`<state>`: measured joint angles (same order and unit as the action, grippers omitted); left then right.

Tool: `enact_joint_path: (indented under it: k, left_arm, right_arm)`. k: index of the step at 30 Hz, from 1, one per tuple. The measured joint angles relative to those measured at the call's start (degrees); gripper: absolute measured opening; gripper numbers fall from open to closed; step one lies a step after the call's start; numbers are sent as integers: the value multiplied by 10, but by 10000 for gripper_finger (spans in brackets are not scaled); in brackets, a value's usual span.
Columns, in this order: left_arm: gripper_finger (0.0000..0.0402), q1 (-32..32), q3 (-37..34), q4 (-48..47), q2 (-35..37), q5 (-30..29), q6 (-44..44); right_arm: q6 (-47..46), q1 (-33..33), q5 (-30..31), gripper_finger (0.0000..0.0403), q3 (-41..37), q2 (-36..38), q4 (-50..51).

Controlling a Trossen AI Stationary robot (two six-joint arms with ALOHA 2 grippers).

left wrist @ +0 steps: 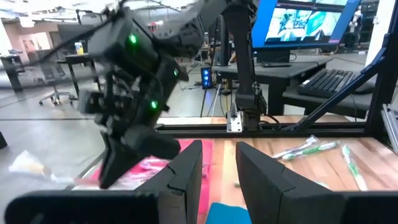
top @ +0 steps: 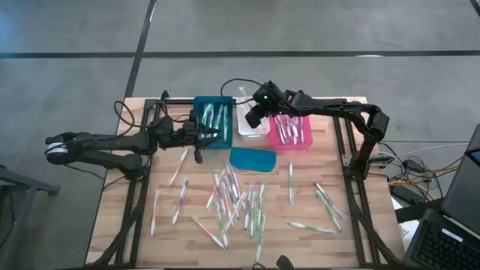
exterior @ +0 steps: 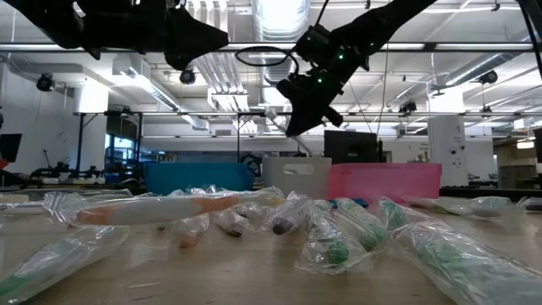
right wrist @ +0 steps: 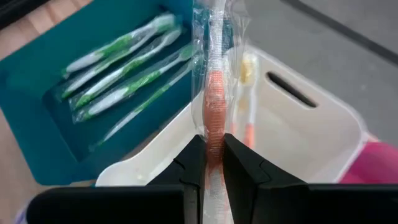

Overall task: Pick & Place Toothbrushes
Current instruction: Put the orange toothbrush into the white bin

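Right wrist view: right gripper [right wrist: 211, 152], fingers clenched on a plastic-wrapped orange-handled toothbrush [right wrist: 213, 106], above the white plastic bin [right wrist: 298, 134]; released early, it could snag the teal bin's [right wrist: 37, 99] wall; left gripper [left wrist: 217, 171] empty, fingers parted.

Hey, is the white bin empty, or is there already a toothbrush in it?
Not empty. The right wrist view shows one orange-handled toothbrush lying in the white bin, while the right claw holds another above it.

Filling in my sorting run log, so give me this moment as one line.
right claw: shut on orange toothbrush, above white bin | left claw: open, empty, by teal bin | loose toothbrushes on table
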<state>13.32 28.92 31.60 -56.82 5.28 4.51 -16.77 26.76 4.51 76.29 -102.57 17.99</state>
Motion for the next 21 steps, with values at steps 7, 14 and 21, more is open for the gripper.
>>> enact_joint_path:
  k: [7,14,21]
  left_arm:
    - [103,0,1,3,0,2,-28]
    - [103,0,4,3,0,2,-59]
    - [103,0,3,-6,0,2,-75]
  right_arm:
    - [-28,-6,2,33,0,-30,-13]
    - [-23,-7,5,33,0,-53,-20]
    - [-23,-6,17,33,-5,-53,-11]
